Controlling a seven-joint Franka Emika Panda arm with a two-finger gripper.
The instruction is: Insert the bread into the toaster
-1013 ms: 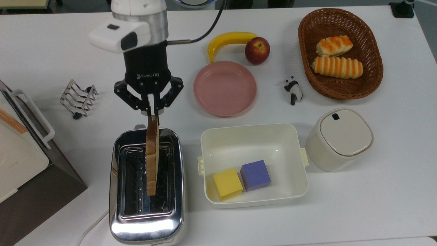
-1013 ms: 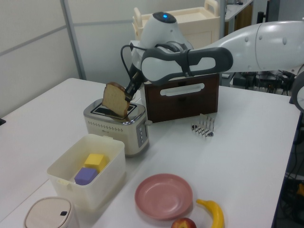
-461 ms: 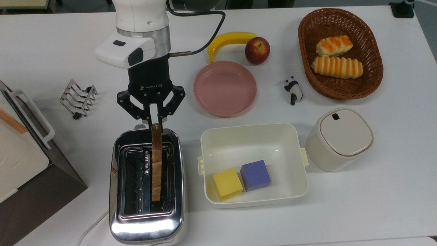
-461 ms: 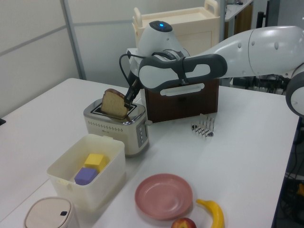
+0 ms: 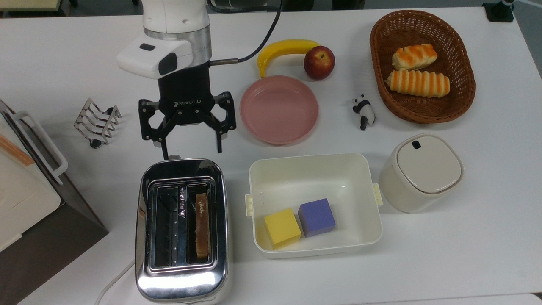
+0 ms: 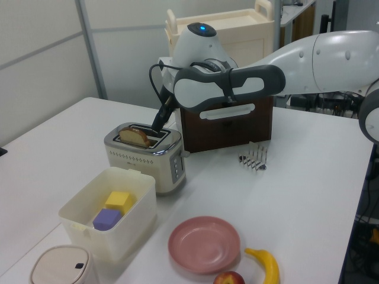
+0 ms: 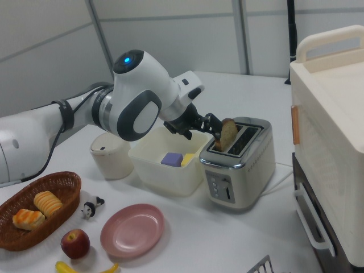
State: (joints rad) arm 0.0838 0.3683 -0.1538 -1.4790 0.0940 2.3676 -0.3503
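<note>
The tool (image 5: 189, 144) hangs well above the bench beside the toaster's far end in the top view, its two fingers spread wide apart and holding nothing. In the left view the tool (image 6: 159, 121) sits over the back of the toaster, and in the right view the tool (image 7: 211, 128) is close beside the slice.

Going left to right in the top view: a brown and cream cabinet (image 5: 25, 199) stands at the bench's left edge, and a small wire rack (image 5: 96, 123) lies near it. The toaster (image 5: 183, 277) stands at the near edge, shiny, with two slots. The bread (image 5: 202, 225) stands on edge in the slot on the top view's right, apart from the tool. In the left view the bread (image 6: 135, 136) pokes up a little from the toaster (image 6: 145, 157); in the right view the bread (image 7: 227, 134) rises from the toaster (image 7: 239, 170).

Beside the toaster sits a cream tub (image 5: 315, 248) holding a yellow block (image 5: 282, 227) and a purple block (image 5: 316, 217), touching each other. Behind the tub lies a pink plate (image 5: 279, 109), with a banana (image 5: 283, 48) and an apple (image 5: 319, 62) near the far edge. A panda figure (image 5: 363, 111) lies further right, then a lidded cream bin (image 5: 421, 171). A wicker basket (image 5: 461, 67) near the far right corner holds two striped rolls (image 5: 417, 82).
</note>
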